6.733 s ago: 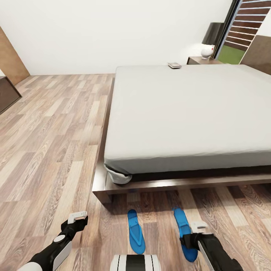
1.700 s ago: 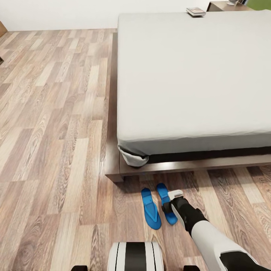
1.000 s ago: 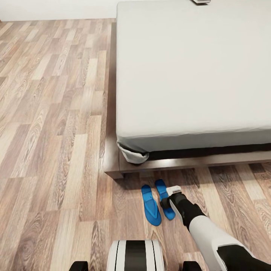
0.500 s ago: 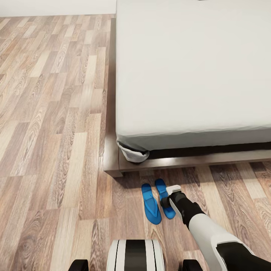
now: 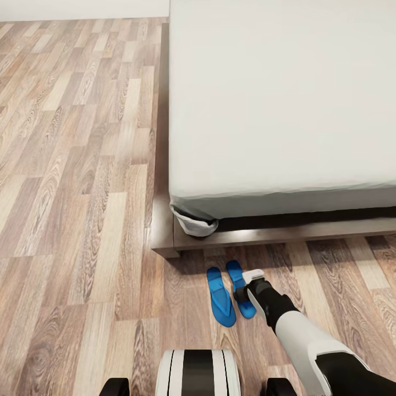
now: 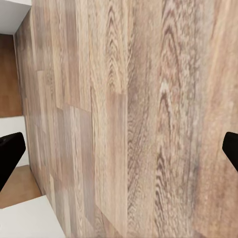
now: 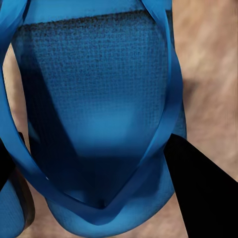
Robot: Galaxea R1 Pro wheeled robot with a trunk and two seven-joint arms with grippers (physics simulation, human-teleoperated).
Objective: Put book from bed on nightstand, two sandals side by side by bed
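2 flat bright blue flip-flop sandals lie side by side on the light wood-plank floor (image 5: 82, 220), just beside the foot corner of the low bed with off-white mattress and dark brown frame (image 5: 275, 110).

Right sandal (image 5: 242, 289): right claw (image 5: 247, 286) directly over it, fingers (image 7: 198, 183) partly closed on it, holding it. Long axis points toward bed.

Left sandal (image 5: 220, 297): just beside, parallel.

Left claw (image 6: 119, 148): spread wide over bare floor, empty. Right arm nearer.
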